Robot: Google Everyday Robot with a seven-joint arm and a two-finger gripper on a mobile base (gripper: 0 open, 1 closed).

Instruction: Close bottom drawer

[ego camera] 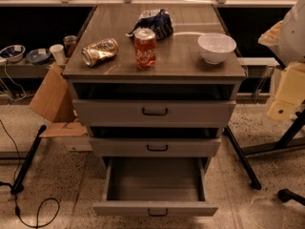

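Since the bottom drawer [152, 182] is pulled well out below the middle drawer [190, 147], the closing push has not begun. The likely next move is to bring the gripper to the drawer's front panel by the handle [157, 213] and push straight in. The gripper is in view at the right edge, right of the drawer and well apart from it, and it is released.

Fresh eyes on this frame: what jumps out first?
The bottom drawer is pulled far out at the foot of the grey cabinet, showing an empty box. On the cabinet top, an upright orange can stands at centre, with a crushed can lying to its left and a white bowl to its right. The gripper is in view at the right edge.
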